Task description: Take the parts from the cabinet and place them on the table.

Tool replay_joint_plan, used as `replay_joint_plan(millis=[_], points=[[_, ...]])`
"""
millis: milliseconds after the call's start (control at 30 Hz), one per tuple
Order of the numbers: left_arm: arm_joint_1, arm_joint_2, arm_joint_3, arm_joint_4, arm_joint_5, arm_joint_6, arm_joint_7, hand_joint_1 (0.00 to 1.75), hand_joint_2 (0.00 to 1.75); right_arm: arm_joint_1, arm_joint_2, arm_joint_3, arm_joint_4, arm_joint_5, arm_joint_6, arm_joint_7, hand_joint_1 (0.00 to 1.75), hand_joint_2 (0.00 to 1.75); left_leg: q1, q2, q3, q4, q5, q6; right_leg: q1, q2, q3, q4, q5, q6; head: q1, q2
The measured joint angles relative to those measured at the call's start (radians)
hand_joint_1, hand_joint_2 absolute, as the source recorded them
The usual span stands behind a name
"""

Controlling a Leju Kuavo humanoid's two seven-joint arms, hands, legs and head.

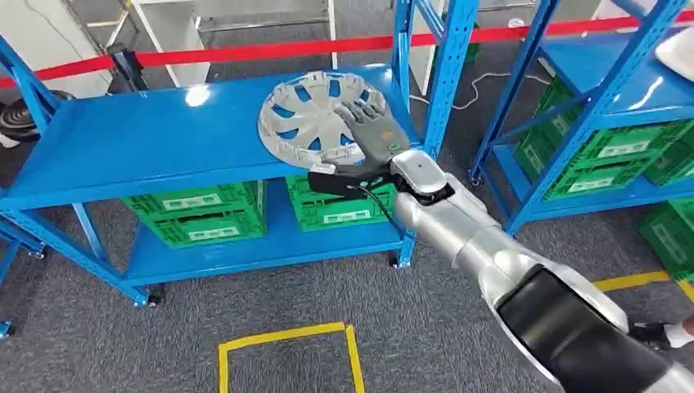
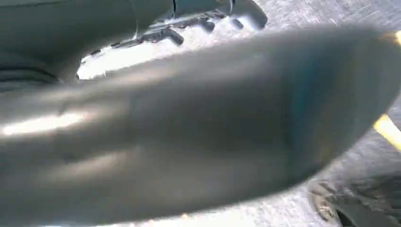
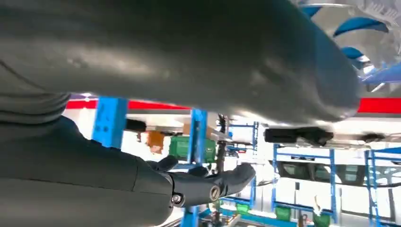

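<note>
Blue racking stands on grey carpet, and on its upper shelf (image 1: 123,143) toward the right end lies the silver wheel cover (image 1: 315,115), flat, near the front edge, so I can reach it. I have my right hand (image 1: 372,131) laid over its near-right rim, fingers spread on top; whether it has real hold I cannot tell. Green crates (image 1: 196,213) sit on the shelf below.
</note>
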Motion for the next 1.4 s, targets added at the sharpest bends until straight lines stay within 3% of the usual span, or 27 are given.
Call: replay_joint_plan(millis=[67, 100, 133, 167, 233, 267, 300, 400, 433, 467, 533, 600, 633, 667, 733, 767, 800, 833, 900, 967, 1067, 1100, 1133, 1167, 1267, 1300, 1400], points=[[0.0, 0.0, 0.0, 0.0, 0.001, 0.0, 0.0, 0.0, 0.0, 0.008, 0.006, 0.004, 0.0, -0.001, 0.002, -0.002, 0.0, 0.0, 0.0, 0.001, -0.089, 0.102, -0.067, -0.005, 0.001, 0.001, 0.022, 0.0, -0.021, 0.0, -0.001, 0.0], [0.003, 0.0, 0.0, 0.0, 0.001, 0.0, 0.0, 0.0, 0.0, 0.01, 0.007, 0.005, 0.0, -0.001, 0.002, -0.002, 0.0, 0.0, 0.0, 0.001, -0.115, 0.108, -0.077, -0.004, 0.001, 0.002, 0.037, 0.0, -0.033, 0.001, 0.0, 0.0], [0.006, 0.0, 0.001, 0.0, 0.002, 0.0, 0.001, 0.0, 0.0, 0.011, 0.008, 0.005, 0.001, -0.001, 0.002, -0.001, 0.0, 0.0, 0.0, 0.002, -0.123, 0.081, -0.059, -0.001, 0.001, 0.003, 0.053, 0.0, -0.045, 0.002, -0.002, 0.0], [0.009, 0.0, 0.002, 0.001, 0.002, 0.0, 0.002, 0.0, 0.0, 0.01, 0.01, 0.005, 0.002, -0.001, 0.002, -0.001, 0.0, 0.0, 0.0, 0.002, -0.119, 0.026, -0.017, 0.003, 0.001, 0.003, 0.07, 0.0, -0.058, 0.002, 0.0, 0.0], [0.014, 0.002, 0.005, 0.001, 0.002, 0.002, 0.001, 0.0, 0.0, 0.01, 0.015, 0.005, 0.002, -0.001, 0.002, -0.002, 0.0, 0.0, -0.001, 0.003, -0.097, -0.131, 0.147, 0.016, 0.001, 0.002, 0.103, 0.0, -0.085, 0.01, -0.001, 0.0], [0.019, 0.002, 0.008, 0.003, 0.003, 0.002, -0.001, 0.0, 0.0, 0.012, 0.016, 0.007, 0.005, -0.002, -0.001, -0.003, 0.0, 0.0, -0.007, 0.002, -0.104, -0.177, 0.194, 0.018, 0.005, 0.004, 0.113, 0.008, -0.098, 0.016, -0.002, 0.0], [0.015, 0.002, 0.01, 0.003, 0.004, 0.003, -0.002, 0.0, 0.0, 0.012, 0.02, 0.009, 0.006, -0.002, -0.003, -0.006, 0.0, 0.0, -0.008, 0.005, -0.09, -0.172, 0.168, 0.023, 0.006, 0.007, 0.109, 0.003, -0.106, 0.025, -0.005, 0.0], [0.014, 0.001, 0.015, 0.002, 0.006, 0.006, -0.002, 0.0, 0.0, 0.007, 0.024, 0.011, 0.006, -0.001, -0.007, -0.007, 0.0, 0.0, -0.006, 0.002, -0.075, -0.177, 0.165, 0.042, 0.007, 0.007, 0.127, 0.004, -0.11, 0.041, -0.003, 0.0], [0.015, 0.0, 0.016, 0.001, 0.006, 0.006, -0.002, 0.0, 0.0, 0.006, 0.026, 0.011, 0.006, -0.002, -0.007, -0.007, 0.0, 0.0, -0.003, 0.002, -0.062, -0.183, 0.16, 0.047, 0.003, 0.004, 0.111, 0.035, -0.107, 0.044, -0.001, 0.0], [0.014, 0.0, 0.016, 0.001, 0.006, 0.007, -0.002, 0.0, 0.0, 0.002, 0.026, 0.011, 0.006, -0.002, -0.006, -0.006, 0.0, 0.0, -0.002, 0.002, -0.053, -0.184, 0.154, 0.054, 0.003, 0.002, 0.075, 0.098, -0.105, 0.05, 0.0, 0.0], [0.01, 0.001, 0.017, 0.0, 0.006, 0.008, -0.001, 0.0, 0.0, 0.004, 0.028, 0.012, 0.007, -0.003, -0.001, 0.002, 0.0, 0.0, -0.003, 0.002, -0.041, -0.184, 0.137, 0.06, 0.002, 0.002, -0.031, 0.243, -0.15, 0.059, -0.001, 0.0], [0.008, 0.001, 0.017, 0.0, 0.005, 0.008, 0.0, 0.0, 0.0, 0.012, 0.028, 0.013, 0.012, -0.006, 0.006, 0.009, 0.0, 0.0, -0.003, -0.002, -0.021, -0.183, 0.118, 0.06, 0.002, 0.001, -0.103, 0.304, -0.194, 0.061, 0.0, 0.0], [0.008, 0.001, 0.017, 0.0, 0.004, 0.008, 0.002, 0.0, 0.0, 0.014, 0.028, 0.014, 0.014, -0.008, 0.008, 0.009, 0.0, 0.0, -0.003, -0.005, -0.009, -0.182, 0.107, 0.059, 0.002, 0.001, -0.113, 0.284, -0.18, 0.06, 0.0, 0.0], [0.01, 0.001, 0.017, 0.001, 0.004, 0.008, 0.002, 0.0, 0.0, 0.013, 0.028, 0.014, 0.015, -0.009, 0.008, 0.009, 0.0, 0.0, -0.003, -0.006, 0.006, -0.18, 0.096, 0.057, 0.003, 0.001, -0.107, 0.23, -0.137, 0.056, 0.0, 0.0], [0.011, -0.001, 0.017, 0.001, 0.004, 0.008, 0.002, 0.0, 0.0, 0.013, 0.028, 0.014, 0.017, -0.01, 0.009, 0.009, 0.0, 0.0, -0.004, -0.006, 0.037, -0.18, 0.071, 0.051, 0.007, 0.0, -0.067, 0.065, 0.005, 0.041, 0.0, 0.0], [0.012, -0.003, 0.017, 0.003, 0.004, 0.008, 0.002, 0.0, 0.0, 0.014, 0.028, 0.014, 0.02, -0.01, 0.01, 0.009, 0.0, 0.0, -0.006, -0.006, 0.042, -0.177, 0.061, 0.046, 0.013, -0.001, -0.065, 0.02, 0.052, 0.032, -0.001, 0.0], [0.008, -0.003, 0.017, 0.002, 0.004, 0.008, 0.002, 0.0, 0.0, 0.011, 0.028, 0.014, 0.021, -0.011, 0.012, 0.009, 0.0, 0.0, -0.008, -0.01, 0.044, -0.178, 0.055, 0.039, 0.018, -0.003, -0.061, 0.018, 0.012, 0.03, -0.003, 0.0], [0.002, -0.003, 0.017, 0.0, 0.004, 0.008, 0.002, 0.0, 0.0, 0.01, 0.034, 0.015, 0.021, -0.01, 0.013, 0.009, 0.0, 0.0, -0.007, -0.007, 0.047, -0.182, 0.049, 0.032, 0.018, -0.001, -0.055, 0.019, 0.029, 0.025, -0.003, 0.0], [0.002, -0.003, 0.017, 0.0, 0.004, 0.008, 0.002, 0.0, 0.0, 0.007, 0.033, 0.015, 0.021, -0.011, 0.013, 0.011, 0.0, 0.0, -0.009, -0.008, 0.064, -0.177, 0.052, 0.019, 0.014, 0.001, -0.039, 0.013, 0.022, 0.01, -0.002, 0.0], [0.003, -0.001, 0.017, -0.001, 0.004, 0.008, 0.002, 0.0, 0.0, 0.003, 0.036, 0.015, 0.021, -0.011, 0.012, 0.01, 0.0, 0.0, -0.008, -0.003, 0.04, -0.117, 0.044, 0.012, 0.006, 0.0, -0.008, 0.003, 0.014, -0.002, -0.006, 0.0], [-0.001, -0.003, 0.017, 0.0, 0.004, 0.007, 0.002, 0.0, 0.0, 0.004, 0.039, 0.015, 0.021, -0.011, 0.013, 0.009, 0.0, 0.0, -0.001, -0.001, -0.101, 0.086, -0.028, -0.004, 0.006, 0.0, 0.012, 0.003, -0.008, -0.006, -0.01, 0.0], [0.0, -0.002, 0.017, 0.0, 0.004, 0.007, 0.002, 0.0, 0.0, 0.008, 0.039, 0.015, 0.021, -0.011, 0.013, 0.009, 0.0, 0.0, -0.001, 0.0, -0.133, 0.116, -0.048, -0.006, 0.006, 0.001, 0.021, 0.003, -0.017, -0.005, -0.012, 0.0], [0.003, -0.002, 0.017, 0.0, 0.004, 0.007, 0.002, 0.0, 0.0, 0.01, 0.039, 0.016, 0.022, -0.011, 0.013, 0.009, 0.0, 0.0, 0.0, 0.002, -0.146, 0.106, -0.04, -0.008, 0.005, 0.002, 0.033, 0.003, -0.026, -0.004, -0.011, 0.0], [0.005, -0.002, 0.018, 0.0, 0.004, 0.007, 0.004, 0.0, 0.0, 0.011, 0.04, 0.016, 0.022, -0.011, 0.013, 0.009, 0.0, 0.0, 0.001, 0.003, -0.14, 0.061, -0.002, -0.006, 0.004, 0.003, 0.046, 0.003, -0.037, -0.001, -0.011, 0.0], [0.008, 0.0, 0.017, 0.001, 0.004, 0.008, 0.003, 0.0, 0.0, 0.008, 0.041, 0.016, 0.022, -0.011, 0.014, 0.009, 0.0, 0.0, 0.002, 0.006, -0.082, -0.169, 0.192, -0.003, 0.004, 0.001, 0.075, 0.004, -0.069, 0.012, -0.012, 0.0], [0.006, 0.0, 0.018, 0.002, 0.004, 0.008, 0.003, 0.0, 0.0, 0.007, 0.043, 0.016, 0.023, -0.011, 0.014, 0.009, 0.0, 0.0, -0.002, 0.008, -0.084, -0.179, 0.144, 0.009, 0.007, 0.004, 0.084, 0.009, -0.076, 0.019, -0.014, 0.0], [0.004, -0.001, 0.018, 0.001, 0.004, 0.007, 0.005, 0.0, 0.0, 0.003, 0.045, 0.016, 0.024, -0.019, 0.024, 0.017, 0.0, 0.0, -0.005, 0.006, -0.072, -0.174, 0.157, 0.036, 0.01, 0.003, 0.092, 0.01, -0.082, 0.033, -0.011, 0.0]])
